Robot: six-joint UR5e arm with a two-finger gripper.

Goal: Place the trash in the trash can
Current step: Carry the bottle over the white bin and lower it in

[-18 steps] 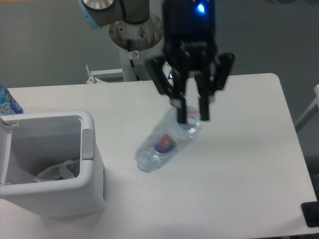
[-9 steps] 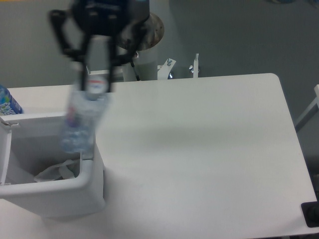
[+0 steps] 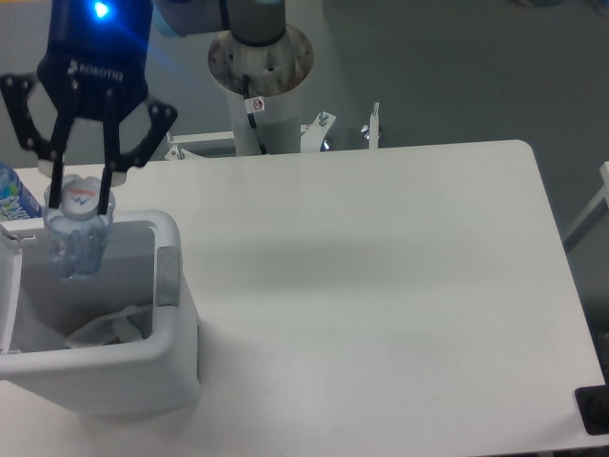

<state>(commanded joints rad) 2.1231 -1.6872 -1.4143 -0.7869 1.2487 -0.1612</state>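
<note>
Claw point(image 3: 84, 198) sits over the far left of the table point(image 3: 381, 286), its two fingers closed on the top end of the crushed bottle point(image 3: 74, 238). Bottle hangs straight down from the fingers, long axis near vertical, cap end up at the claw, base pointing into the trash can point(image 3: 176, 286). Lower part of the bottle appears already within the outline of the bin's opening, toward the back left corner, close to the rear rim; cannot tell for sure whether the base is below rim level or just above it. Crumpled wrapper point(image 3: 112, 326) already lies on the bin floor, forward and to the right of the bottle's hanging line, well apart from it. So the drop path is directly below the claw: bin mouth under the bottle, no sideways offset worth noting, though margin to the back wall looks slim. Judgement: release from here should land the bottle inside; a small nudge toward bin centre would be safer. Upright blue-label bottle point(image 3: 11, 195) stands behind the bin at the frame's left edge, not involved.
</note>
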